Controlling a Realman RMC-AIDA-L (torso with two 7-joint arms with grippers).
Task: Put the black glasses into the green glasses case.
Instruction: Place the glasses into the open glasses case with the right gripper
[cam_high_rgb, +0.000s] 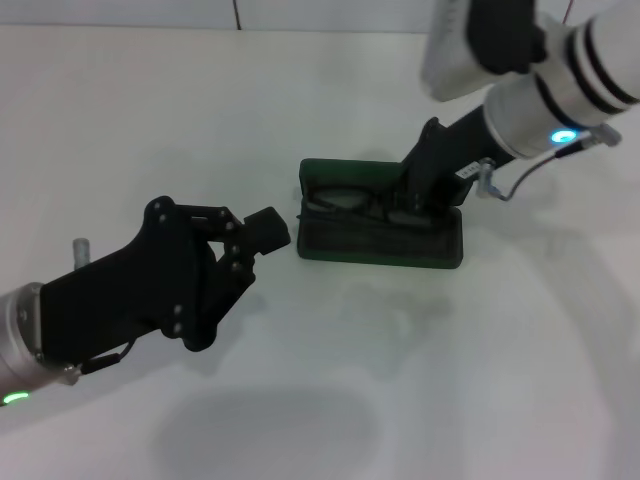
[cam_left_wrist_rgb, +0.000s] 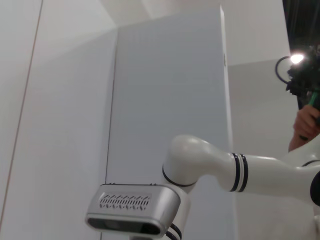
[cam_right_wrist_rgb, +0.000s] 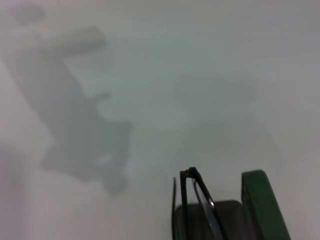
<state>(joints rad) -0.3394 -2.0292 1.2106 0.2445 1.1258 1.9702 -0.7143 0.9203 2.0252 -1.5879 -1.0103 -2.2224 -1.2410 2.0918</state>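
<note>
The green glasses case (cam_high_rgb: 380, 245) lies open in the middle of the white table, its lid standing at the far side. The black glasses (cam_high_rgb: 350, 203) are just above it, lenses side by side. My right gripper (cam_high_rgb: 420, 200) reaches down over the case's right part and is shut on the glasses' right end. In the right wrist view the glasses (cam_right_wrist_rgb: 196, 202) show close up beside the case's green rim (cam_right_wrist_rgb: 260, 200). My left gripper (cam_high_rgb: 268, 229) hovers just left of the case's left end, shut and empty, apart from it.
The white table (cam_high_rgb: 420, 380) spreads all around the case. The left wrist view looks up at a room wall, the robot's head (cam_left_wrist_rgb: 132, 210) and a person's hand (cam_left_wrist_rgb: 306, 122) far off.
</note>
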